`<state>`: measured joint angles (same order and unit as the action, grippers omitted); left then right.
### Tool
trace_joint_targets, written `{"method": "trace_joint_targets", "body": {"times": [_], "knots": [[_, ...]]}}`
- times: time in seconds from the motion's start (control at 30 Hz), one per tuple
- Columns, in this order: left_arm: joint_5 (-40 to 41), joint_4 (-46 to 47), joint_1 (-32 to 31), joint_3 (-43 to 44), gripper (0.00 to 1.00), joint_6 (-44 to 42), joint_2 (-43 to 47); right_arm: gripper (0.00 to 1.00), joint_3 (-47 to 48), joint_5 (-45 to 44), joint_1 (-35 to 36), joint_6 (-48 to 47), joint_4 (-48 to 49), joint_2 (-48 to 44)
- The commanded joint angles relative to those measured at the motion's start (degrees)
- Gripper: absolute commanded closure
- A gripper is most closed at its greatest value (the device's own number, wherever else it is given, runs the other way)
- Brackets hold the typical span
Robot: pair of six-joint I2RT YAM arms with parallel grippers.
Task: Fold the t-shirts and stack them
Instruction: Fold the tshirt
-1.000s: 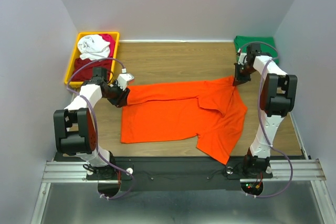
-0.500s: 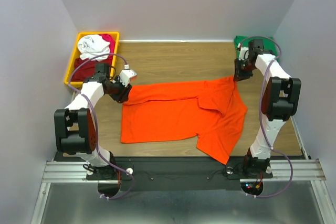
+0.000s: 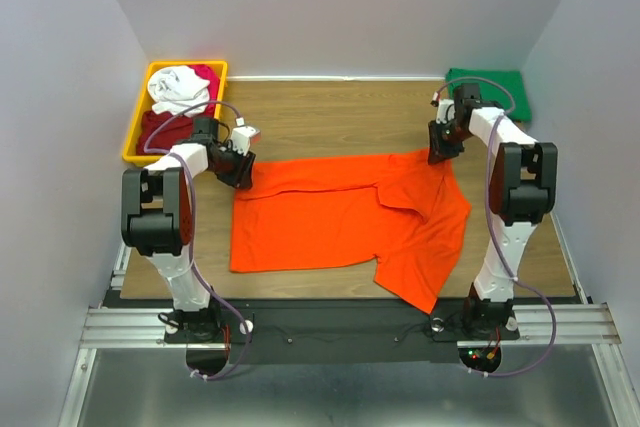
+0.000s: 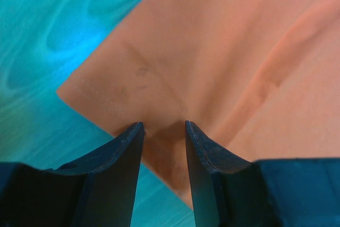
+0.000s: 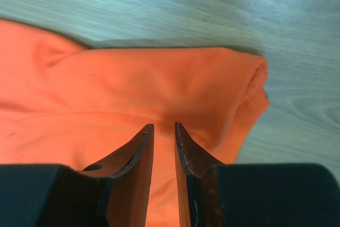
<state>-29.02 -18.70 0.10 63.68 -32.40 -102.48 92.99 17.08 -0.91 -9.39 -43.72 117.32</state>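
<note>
we saw orange t-shirt (image 3: 340, 217) spread partly folded mid surface (image 3: 330, 112), left end effector (image 4: 163, 128) jaws apart over its far-left corner, right end effector (image 5: 163, 128) jaws narrowly apart over its far-right edge, green t-shirt (image 3: 492, 87) at far-right corner, white t-shirt (image 3: 180, 89) in yellow bin (image 3: 137, 117) far left

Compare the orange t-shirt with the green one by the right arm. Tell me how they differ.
The orange t-shirt lies spread across the middle of the table, only partly folded; the green t-shirt sits as a compact folded bundle in the far right corner. The orange t-shirt covers far more surface than the green t-shirt. Both are plain single-colour cloth, outside the yellow bin.
</note>
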Motion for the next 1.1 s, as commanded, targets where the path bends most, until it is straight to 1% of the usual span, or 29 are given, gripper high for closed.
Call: {"method": "trace_joint_targets", "body": {"times": [0.0, 0.07, 0.17, 0.2, 0.3, 0.33, 0.4, 0.43, 0.47, 0.5, 0.53, 0.57, 0.6, 0.63, 0.67, 0.7, 0.73, 0.77, 0.8, 0.83, 0.9, 0.93, 1.0, 1.03, 1.07], "knots": [[1.94, 1.64, 0.08, 3.2, 0.51, 3.13, -3.16, 0.72, -0.53, -4.06, -0.5, 0.16, 4.52, 2.47], [2.99, 1.65, 0.08, 4.69, 0.53, 3.84, -6.5, 0.72, 0.52, -5.56, -0.5, -0.1, 5.93, 4.92], [5.54, 1.91, 0.08, 8.38, 0.57, 3.66, -10.45, 0.72, 5.34, -7.06, -0.59, -0.37, 7.25, 8.44], [6.77, 2.52, 0.08, 10.48, 0.57, 3.84, -11.42, 0.72, 8.32, -8.02, -0.59, -0.54, 7.77, 10.89], [6.95, 0.86, 0.08, 14.88, 0.57, 3.66, -14.76, 0.72, 13.52, -7.16, -0.59, -1.16, 8.13, 14.07], [6.95, 0.68, 0.16, 17.59, 0.57, 3.75, -15.55, 0.68, 16.67, -6.71, -0.59, -1.16, 7.96, 15.56], [5.73, -0.63, 0.08, 20.5, 0.56, 3.66, -16.17, 0.61, 18.62, -4.88, -0.59, -1.42, 7.95, 15.75], [5.03, -1.33, 0.08, 23.74, 0.54, 3.23, -16.18, 0.52, 19.15, -4.43, -0.59, -1.6, 7.95, 14.62], [4.32, -2.21, 0.08, 25.34, 0.53, 2.88, -16.18, 0.48, 19.51, -3.9, -0.59, -1.77, 7.87, 13.74], [2.32, -4.39, 0.08, 26.75, 0.52, 2.35, -15.74, 0.45, 19.16, -3.03, -0.59, -2.38, 7.78, 12.07], [1.51, -5.37, 0.08, 28.67, 0.52, 1.21, -14.26, 0.38, 18.46, -2.5, -0.59, -3.09, 7.6, 10.4], [0.81, -6.08, 0.16, 29.04, 0.51, 0.77, -13.11, 0.34, 17.06, -1.88, -0.59, -3.96, 7.6, 5.78], [0.11, -7.3, 0.08, 28.96, 0.5, 0.15, -11.71, 0.32, 13.83, -1.27, -0.59, -6.23, 7.51, 3.38], [-1.29, -7.93, 0.08, 27.74, 0.49, -1.25, -8.47, 0.32, 11.53, 0.04, -0.59, -7.74, 6.9, 1.01], [-1.83, -8.28, 0.08, 26.6, 0.49, -1.78, -6.7, 0.32, 9.51, 0.41, -0.59, -9.23, 6.46, -4.06], [-2.79, -8.89, 0.08, 25.19, 0.49, -2.48, -4.86, 0.32, 5.31, 1.63, -0.59, -13.25, 5.59, -6.29], [-3.06, -9.33, 0.08, 21.78, 0.48, -3.27, -1.1, 0.32, 3.36, 1.99, -0.5, -15.12, 3.49, -8.75], [-3.59, -9.77, 0.08, 19.84, 0.48, -4.06, 0.68, 0.32, 1.51, 2.17, -0.59, -16.79, 2.34, -10.69], [-4.2, -10.56, 0.08, 18.08, 0.48, -5.9, 2.44, 0.33, -2.25, 2.78, -0.5, -20.2, 0.85, -14.19], [-3.95, -10.92, 0.08, 13.97, 0.48, -6.53, 5.59, 0.34, -3.68, 3.13, -0.5, -21.71, -2.56, -15.53], [-3.16, -11.27, 0.08, 9.99, 0.48, -8.46, 8.51, 0.36, -6.67, 4.45, -0.06, -26.7, -7.14, -18.68], [-3.07, -11.62, 0.08, 6.49, 0.48, -9.25, 10.87, 0.39, -9.73, 4.54, 0.29, -27.95, -10.73, -19.49], [-2.72, -12.06, 0.08, 3.31, 0.48, -10.74, 13.26, 0.41, -13.61, 4.37, 0.82, -30.85, -12.95, -21.94], [-2.19, -12.15, 0.08, 0.6, 0.48, -11.19, 15.27, 0.42, -18.76, 3.58, 2.21, -31.56, -13.23, -24.65], [-1.75, -12.15, 0.08, -0.82, 0.48, -11.45, 16.16, 0.42, -21.25, 2.53, 3.1, -32.09, -12.79, -25.81]]}}
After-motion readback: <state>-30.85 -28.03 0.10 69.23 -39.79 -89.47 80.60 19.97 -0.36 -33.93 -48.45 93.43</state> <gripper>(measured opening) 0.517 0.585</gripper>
